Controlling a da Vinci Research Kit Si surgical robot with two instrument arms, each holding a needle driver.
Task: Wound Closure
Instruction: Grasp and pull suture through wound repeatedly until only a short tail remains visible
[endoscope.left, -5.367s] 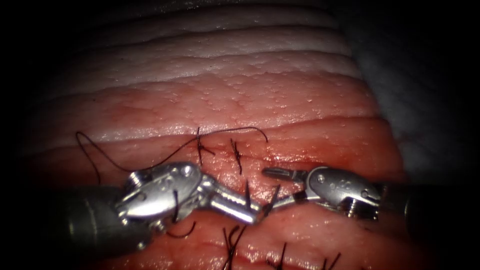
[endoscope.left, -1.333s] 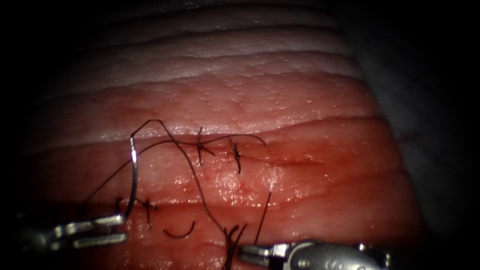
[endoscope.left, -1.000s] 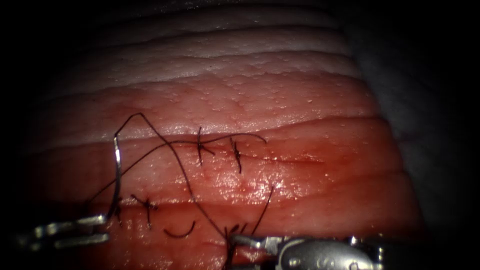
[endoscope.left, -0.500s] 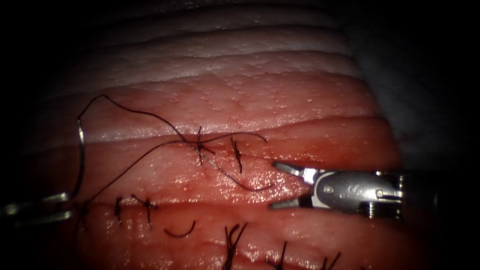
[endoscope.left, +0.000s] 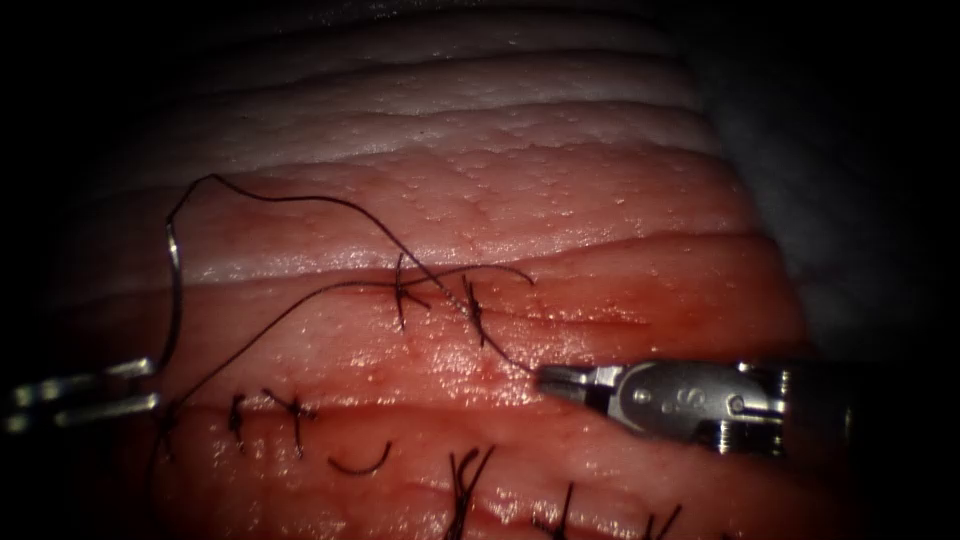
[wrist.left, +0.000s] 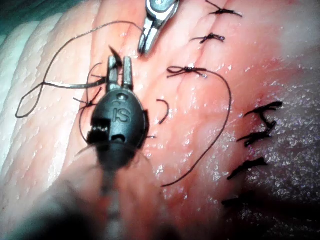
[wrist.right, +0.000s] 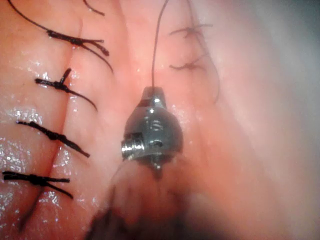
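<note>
At the far left, my left tool (endoscope.left: 150, 385) is shut on the curved needle (endoscope.left: 176, 300), near the end away from the thread. The needle stands up from the jaws, out of the tissue (endoscope.left: 560, 200). The dark thread (endoscope.left: 330, 205) leaves the needle's upper end, arcs right and runs down past two knotted stitches (endoscope.left: 400, 295) on the cut. Its end lies in my right tool (endoscope.left: 545, 377), which is shut on it just right of those stitches. The left wrist view has the left tool (wrist.left: 121, 70) with the needle (wrist.left: 75, 86). The right wrist view has the right tool (wrist.right: 152, 92) with thread (wrist.right: 156, 45) rising from it.
A second line of knotted stitches (endoscope.left: 295, 410) runs along the near part of the tissue, with more knots (endoscope.left: 462, 478) further right. A short cut piece of thread (endoscope.left: 360, 465) lies loose between them. Another strand (endoscope.left: 270, 325) runs from the first stitch toward the left tool.
The right tool came up from the near edge with open jaws, then shut them on the thread's end. The left tool moved left with the needle and now holds about still.
</note>
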